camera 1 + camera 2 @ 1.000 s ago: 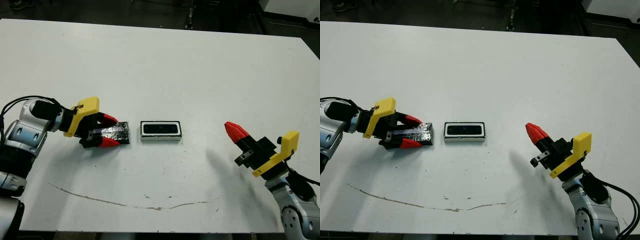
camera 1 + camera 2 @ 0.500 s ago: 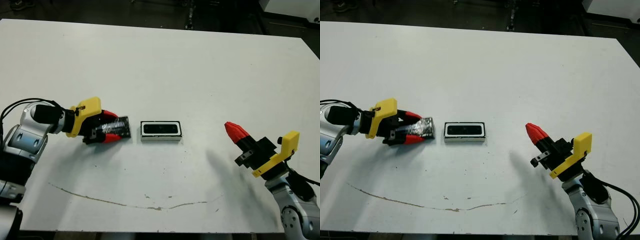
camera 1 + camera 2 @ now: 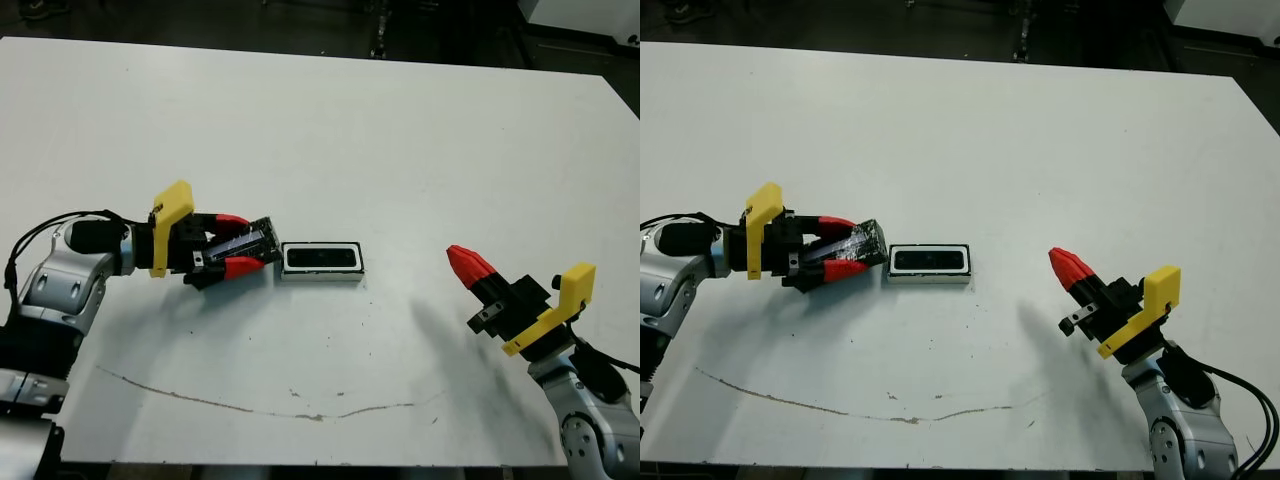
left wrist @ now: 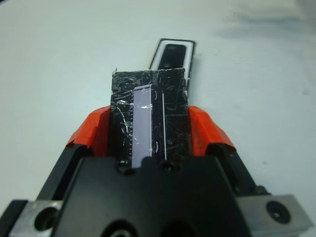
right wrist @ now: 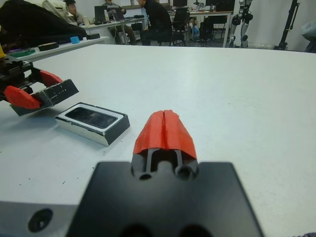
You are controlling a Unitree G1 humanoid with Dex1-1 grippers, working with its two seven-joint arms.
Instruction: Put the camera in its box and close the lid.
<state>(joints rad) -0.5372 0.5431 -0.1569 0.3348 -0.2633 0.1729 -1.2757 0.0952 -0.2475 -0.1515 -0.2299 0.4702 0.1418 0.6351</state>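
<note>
The box (image 3: 321,277) lies flat at the table's middle, white rim up. The camera (image 3: 322,259) rests inside it, dark glossy face showing. My left gripper (image 3: 247,243) is shut on the lid (image 3: 258,238), a black crinkly panel held tilted just above the table, its free end almost at the box's left end. The left wrist view shows the lid (image 4: 148,108) between the red fingers (image 4: 94,131) with the box (image 4: 173,52) straight beyond. My right gripper (image 3: 458,258) is shut on nothing, hovering well to the right of the box.
A thin brown line (image 3: 250,405) runs across the white table (image 3: 320,120) near its front edge. In the right wrist view, people (image 5: 158,19) sit at desks beyond the table's far side.
My left gripper has shut on the lid, lifted it off the table and carried it right, up to the box's left end. The right arm has stayed put.
</note>
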